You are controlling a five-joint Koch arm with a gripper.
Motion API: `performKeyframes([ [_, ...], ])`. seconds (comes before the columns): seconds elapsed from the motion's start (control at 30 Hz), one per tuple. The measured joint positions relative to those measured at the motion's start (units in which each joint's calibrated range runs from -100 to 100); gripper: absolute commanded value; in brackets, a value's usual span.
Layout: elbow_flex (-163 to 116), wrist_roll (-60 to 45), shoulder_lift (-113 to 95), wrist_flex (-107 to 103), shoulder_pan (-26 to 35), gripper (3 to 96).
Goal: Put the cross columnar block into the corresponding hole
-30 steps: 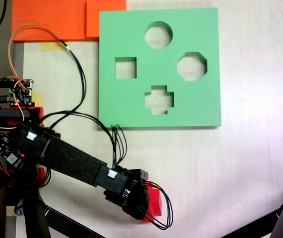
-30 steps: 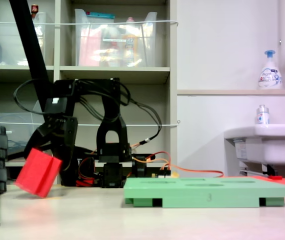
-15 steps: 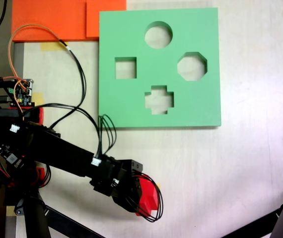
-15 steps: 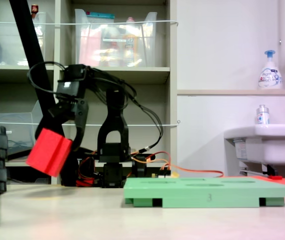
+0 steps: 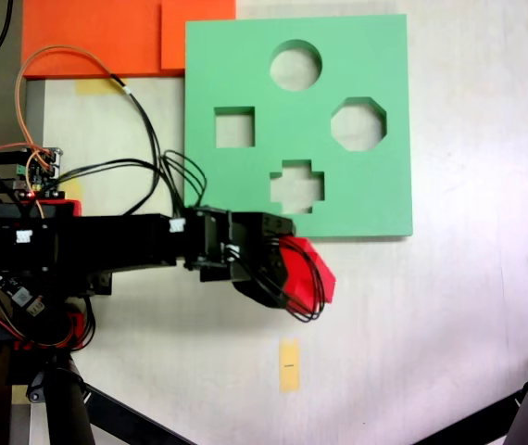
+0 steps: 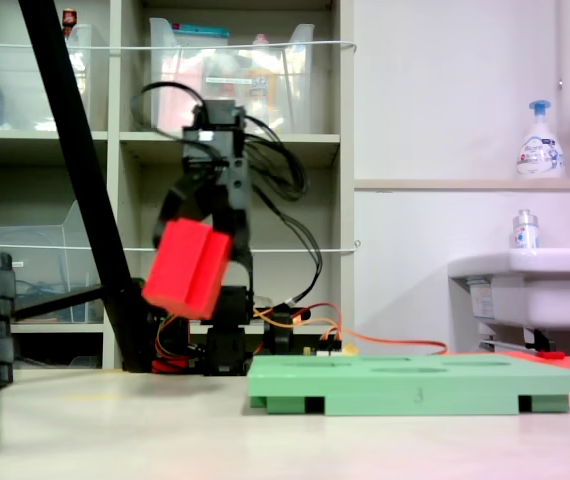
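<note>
My gripper [image 5: 287, 271] [image 6: 193, 245] is shut on the cross columnar block [image 5: 312, 267] [image 6: 187, 267], a bright red foam piece held tilted well above the table. In the first exterior view the block hangs just below the green foam board [image 5: 236, 56] near its lower edge. The corresponding hole [image 5: 296, 185], plus-shaped, lies in the board's lower middle, up and slightly left of the block. In the second exterior view the block floats left of the board [image 6: 415, 385] and higher than its top. The black fingers and cables hide part of the block.
The board also has a round cut-out [image 5: 295, 65], a square one [image 5: 233, 127] and an octagonal one [image 5: 358, 123]. Orange foam sheets [image 5: 106, 37] lie at the top left. A yellow tape strip [image 5: 288, 364] marks the table. A black stand leg [image 5: 523, 413] sits bottom right.
The arm has lifted the red block and swung it up toward the board's lower edge. A yellow tape strip is now uncovered where the block had been.
</note>
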Motion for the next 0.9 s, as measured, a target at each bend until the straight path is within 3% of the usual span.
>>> performKeyframes([
  [0.5, 1.08, 10.74, 2.87, 0.0, 11.77, 35.1],
  [0.9, 1.18, 12.31, 11.76, 0.49, 13.09, 35.1],
])
